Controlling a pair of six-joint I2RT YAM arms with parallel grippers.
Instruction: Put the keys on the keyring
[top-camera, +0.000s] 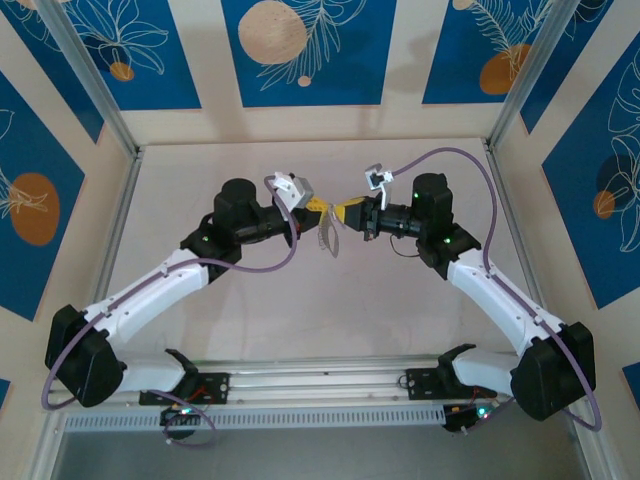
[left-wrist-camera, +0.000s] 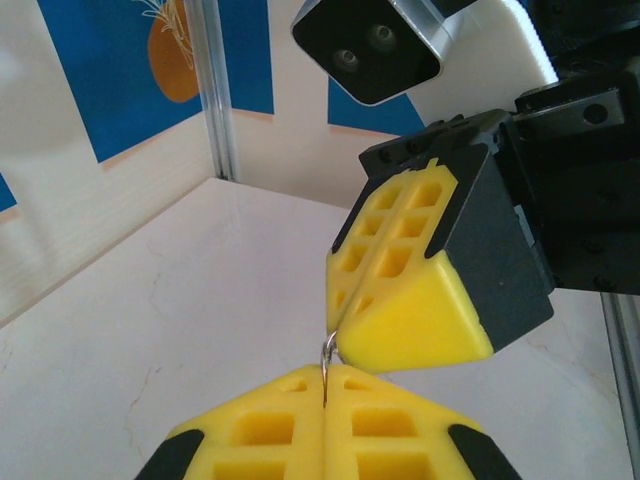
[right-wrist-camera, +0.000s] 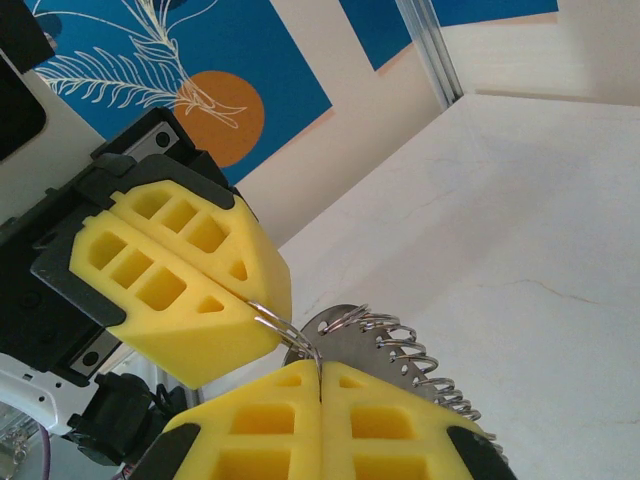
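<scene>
My two grippers meet tip to tip above the middle of the table. The keyring (right-wrist-camera: 372, 346), a grey metal plate with a row of coiled wire loops along one side, hangs under them (top-camera: 328, 238). A thin wire ring (right-wrist-camera: 287, 326) of the keyring runs between both sets of yellow fingers. My left gripper (left-wrist-camera: 326, 370) is shut on that wire (left-wrist-camera: 327, 352), and so is my right gripper (right-wrist-camera: 320, 372). The left gripper (right-wrist-camera: 262, 305) comes in from the upper left of the right wrist view, the right gripper (left-wrist-camera: 338, 322) from the upper right in the left wrist view. The keys are not in view.
The pale marble-look table (top-camera: 400, 300) lies under the hanging keyring. Aluminium posts (top-camera: 95, 80) and blue patterned wall panels close in the back and sides. A slotted rail (top-camera: 320, 385) with both arm bases runs along the near edge.
</scene>
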